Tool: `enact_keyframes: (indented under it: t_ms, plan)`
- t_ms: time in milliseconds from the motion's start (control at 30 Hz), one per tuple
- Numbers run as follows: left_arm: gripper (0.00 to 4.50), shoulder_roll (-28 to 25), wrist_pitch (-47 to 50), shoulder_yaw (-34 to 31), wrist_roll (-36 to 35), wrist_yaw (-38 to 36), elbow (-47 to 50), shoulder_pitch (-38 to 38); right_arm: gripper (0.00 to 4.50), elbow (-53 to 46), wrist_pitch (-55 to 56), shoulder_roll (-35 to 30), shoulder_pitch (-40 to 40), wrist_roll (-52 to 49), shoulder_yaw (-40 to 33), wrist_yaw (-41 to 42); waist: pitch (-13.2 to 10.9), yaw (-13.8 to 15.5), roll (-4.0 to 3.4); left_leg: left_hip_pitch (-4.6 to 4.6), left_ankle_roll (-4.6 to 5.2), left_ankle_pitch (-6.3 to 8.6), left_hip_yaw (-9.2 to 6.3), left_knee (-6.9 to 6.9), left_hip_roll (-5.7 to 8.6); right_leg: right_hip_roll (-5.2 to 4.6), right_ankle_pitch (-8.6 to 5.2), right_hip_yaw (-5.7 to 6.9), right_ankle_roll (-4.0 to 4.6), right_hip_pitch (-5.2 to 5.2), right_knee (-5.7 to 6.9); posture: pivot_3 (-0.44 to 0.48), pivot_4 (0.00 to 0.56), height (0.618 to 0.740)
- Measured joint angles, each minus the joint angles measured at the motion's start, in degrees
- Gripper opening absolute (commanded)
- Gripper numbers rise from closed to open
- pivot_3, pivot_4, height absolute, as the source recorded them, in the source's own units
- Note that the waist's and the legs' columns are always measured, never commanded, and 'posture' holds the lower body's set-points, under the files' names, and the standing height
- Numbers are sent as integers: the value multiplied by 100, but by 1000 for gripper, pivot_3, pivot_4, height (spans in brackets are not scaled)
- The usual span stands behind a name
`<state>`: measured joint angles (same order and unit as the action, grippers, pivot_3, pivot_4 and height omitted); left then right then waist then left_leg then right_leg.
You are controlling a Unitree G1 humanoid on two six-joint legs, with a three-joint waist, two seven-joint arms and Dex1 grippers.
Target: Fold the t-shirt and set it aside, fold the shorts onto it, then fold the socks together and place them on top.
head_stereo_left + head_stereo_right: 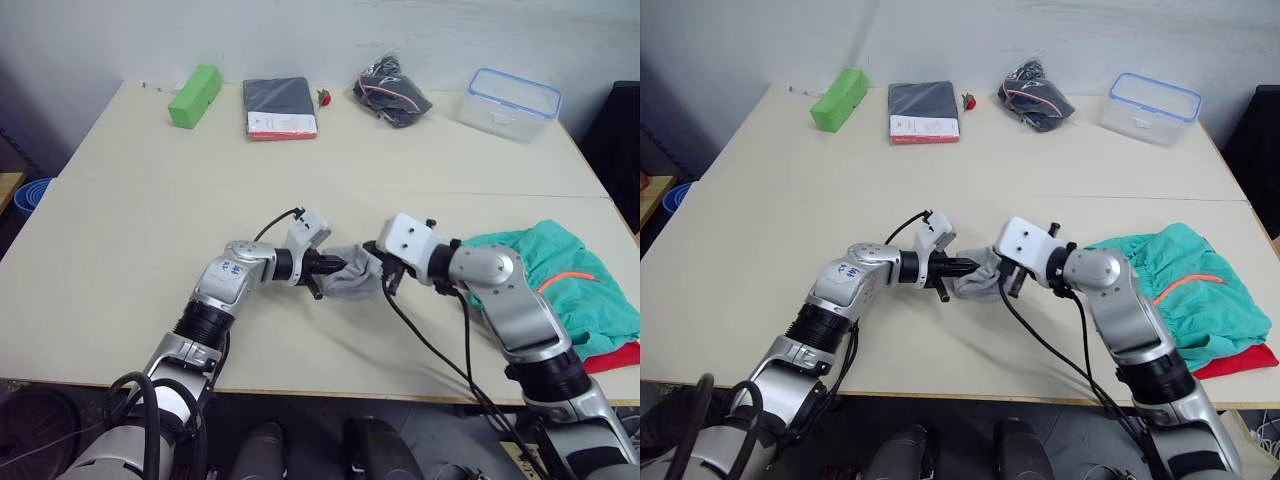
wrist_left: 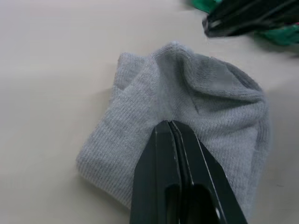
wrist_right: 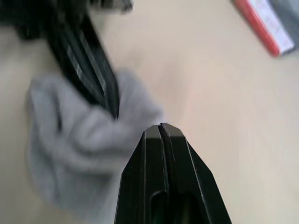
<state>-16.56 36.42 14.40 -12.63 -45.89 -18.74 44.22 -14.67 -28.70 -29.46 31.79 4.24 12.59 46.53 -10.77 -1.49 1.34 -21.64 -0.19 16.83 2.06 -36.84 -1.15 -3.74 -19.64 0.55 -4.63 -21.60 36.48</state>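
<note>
Socks: light grey knit, bunched into one soft lump on the near half of the table, about mid-width, lying between the two grippers.

Left gripper: black fingers pressed together, tips pinching a fold of the socks at the bundle's left edge. In the left wrist view the closed fingers lie on the grey knit.

Right gripper: fingers closed flat against each other with nothing between them; it sits at the bundle's right edge. In the right wrist view its tips lie just past the grey fabric, over bare table; whether they touch the socks cannot be told.

Shorts: teal-green, crumpled, an orange drawstring showing; at the table's near right corner, to the right of the right arm, apart from the socks.

T-shirt: red, under the shorts, one edge visible at the near right.

Far side of the table, left to right: green block; dark folded cloth with a red-and-white band on its near edge; small red item just beside it; black bundle with pink trim; clear plastic box with a blue-edged lid.
</note>
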Motion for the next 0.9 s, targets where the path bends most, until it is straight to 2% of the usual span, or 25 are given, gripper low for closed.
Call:
enact_keyframes:
  t_ms: [200, 400, 767, 900]
  plan:
    - [26, 16, -24, 12, 31, -10, 18, -5, 0, -88, -256, 328, 24, -65, 522, -49, 0, 9, 0, -9, 2, 3, 0, -8, 4, -4, 0, 1, 0, -1, -3, 0, 150, 740]
    - [26, -7, -25, -32, 57, -1, 64, -71, 0, 409, 175, -111, -140, 513, 858, -244, 0, 2, 0, -10, 8, 6, 1, -15, 11, -11, 1, 1, -1, 0, -4, 0, 150, 740]
    - [26, -53, -39, -55, 59, -7, 80, -113, 0, 338, 333, -917, -612, 434, 295, -51, 0, 25, 1, -10, 17, 1, -2, -19, 13, -14, 4, 3, -8, 5, -2, 0, 150, 740]
    - [26, -98, -40, -100, 67, -9, 74, -113, 0, 343, 107, -856, -500, 263, 79, -42, -2, -11, -2, -9, 12, -4, -2, -15, 11, -13, 4, 5, -8, 1, 2, 0, 150, 740]
